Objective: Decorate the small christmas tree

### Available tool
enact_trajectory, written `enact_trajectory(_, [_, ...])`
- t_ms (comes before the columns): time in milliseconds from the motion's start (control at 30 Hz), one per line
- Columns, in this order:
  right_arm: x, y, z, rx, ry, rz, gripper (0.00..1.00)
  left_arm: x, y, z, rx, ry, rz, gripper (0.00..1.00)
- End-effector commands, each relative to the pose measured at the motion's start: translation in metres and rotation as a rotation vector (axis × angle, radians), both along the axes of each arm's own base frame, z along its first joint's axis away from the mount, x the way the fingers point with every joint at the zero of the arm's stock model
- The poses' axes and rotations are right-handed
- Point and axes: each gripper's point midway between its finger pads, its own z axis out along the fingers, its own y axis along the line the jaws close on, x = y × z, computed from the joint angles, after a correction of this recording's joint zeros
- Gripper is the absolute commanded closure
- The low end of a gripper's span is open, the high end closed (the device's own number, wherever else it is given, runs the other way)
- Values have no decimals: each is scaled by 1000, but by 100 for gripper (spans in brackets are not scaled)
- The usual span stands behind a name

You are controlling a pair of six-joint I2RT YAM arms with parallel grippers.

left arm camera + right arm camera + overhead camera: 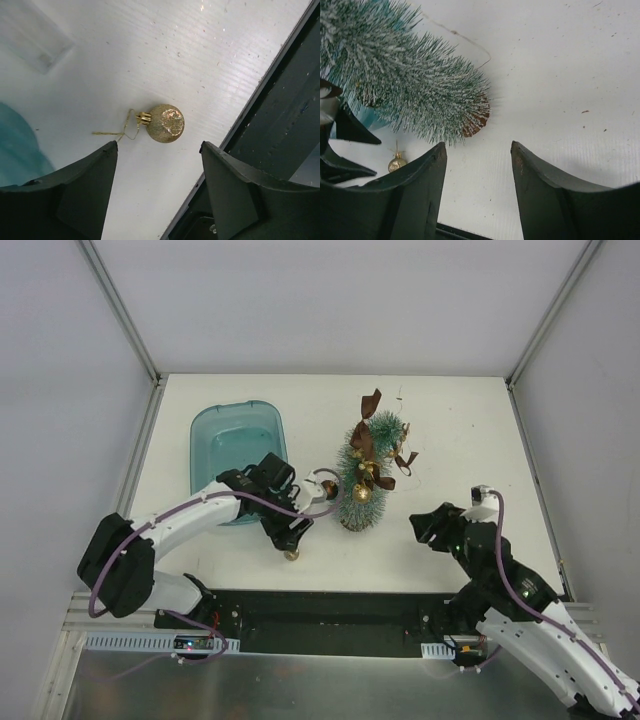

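Observation:
The small christmas tree [362,480], frosted green with brown ribbon bows and gold balls on it, seems to lie on the table with its brown base [476,118] toward the near edge. A loose gold glitter ball [165,123] with a gold string loop lies on the table near the front edge, also seen from above [291,555]. My left gripper [159,150] is open and empty, hovering just above this ball [294,538]. My right gripper [478,148] is open and empty, right of the tree's base [420,527], pointing at it.
A teal plastic tray [206,455] stands left of the tree, behind my left arm. A brown ribbon [373,403] and a thin string lie beyond the tree top. The table's front edge and black rail [280,115] run close by the gold ball.

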Motion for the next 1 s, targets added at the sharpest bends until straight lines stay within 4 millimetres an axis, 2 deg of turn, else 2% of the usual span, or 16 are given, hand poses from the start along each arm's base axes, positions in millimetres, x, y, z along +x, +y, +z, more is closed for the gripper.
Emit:
enact_trajectory(0, [-11, 28, 21, 34, -39, 158, 43, 19, 2, 53, -92, -59, 47, 24])
enact_trajectory(33, [-15, 37, 21, 38, -46, 209, 42, 25, 5, 63, -113, -73, 65, 20])
enact_trajectory(67, [-20, 46, 21, 43, -53, 259, 41, 30, 8, 72, -128, -87, 79, 10])
enact_trajectory(100, [-27, 58, 21, 46, -63, 327, 41, 37, 13, 82, -146, -104, 105, 3])
enact_trajectory(133, [-34, 69, 21, 43, -65, 390, 40, 43, 18, 91, -166, -113, 131, 1])
enact_trajectory(233, [-58, 106, 22, -9, -82, 573, 37, 63, 33, 120, -231, -173, 217, 1])
enact_trajectory(333, [-83, 144, 8, -172, -71, 723, 34, 80, 51, 141, -263, -231, 298, 1])
enact_trajectory(400, [-97, 167, 7, -226, -71, 810, 32, 87, 61, 150, -277, -254, 344, 1])
enact_trajectory(433, [-102, 180, -4, -270, -46, 855, 32, 90, 65, 152, -279, -261, 364, 1])
enact_trajectory(500, [-109, 202, -11, -291, -42, 928, 32, 95, 72, 155, -279, -268, 403, 1])
enact_trajectory(567, [-108, 220, -18, -324, -46, 959, 31, 99, 79, 156, -272, -274, 439, 1])
enact_trajectory(700, [-101, 258, -19, -337, -87, 975, 31, 102, 92, 159, -271, -291, 490, 1])
enact_trajectory(967, [-81, 298, -66, -425, -112, 932, 31, 102, 106, 165, -267, -338, 516, 1])
